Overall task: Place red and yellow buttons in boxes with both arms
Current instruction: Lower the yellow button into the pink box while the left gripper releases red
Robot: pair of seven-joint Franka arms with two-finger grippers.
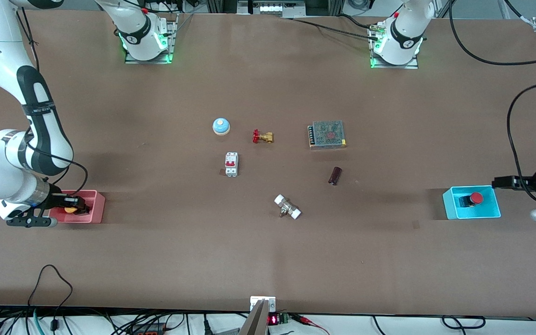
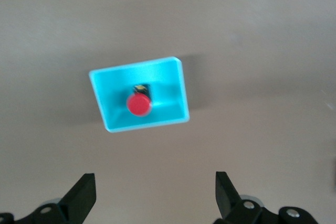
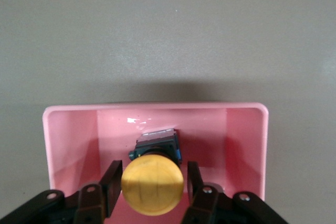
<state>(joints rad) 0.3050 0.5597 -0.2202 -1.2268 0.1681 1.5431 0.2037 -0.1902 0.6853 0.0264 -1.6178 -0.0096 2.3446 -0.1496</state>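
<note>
Two boxes sit on the counter [image 1: 156, 260], one at each arm's end, with one button in each. At the right arm's end, the pink box [image 1: 96, 209] holds the yellow button [image 1: 70, 210]; the right end effector [image 3: 152, 184] reaches into this box, its fingers [image 3: 111, 182] set just beside the yellow cap on either side, whether gripping it I cannot tell. Between the two boxes lie six other items, among them one blue bell [image 1: 221, 126] and one brass valve [image 1: 263, 137]. At the left arm's end, the blue box [image 1: 449, 204] holds the red button [image 1: 476, 198]. The left end effector [image 2: 155, 195] hangs over bare counter beside the blue box, fingers spread wide and holding nothing.
</note>
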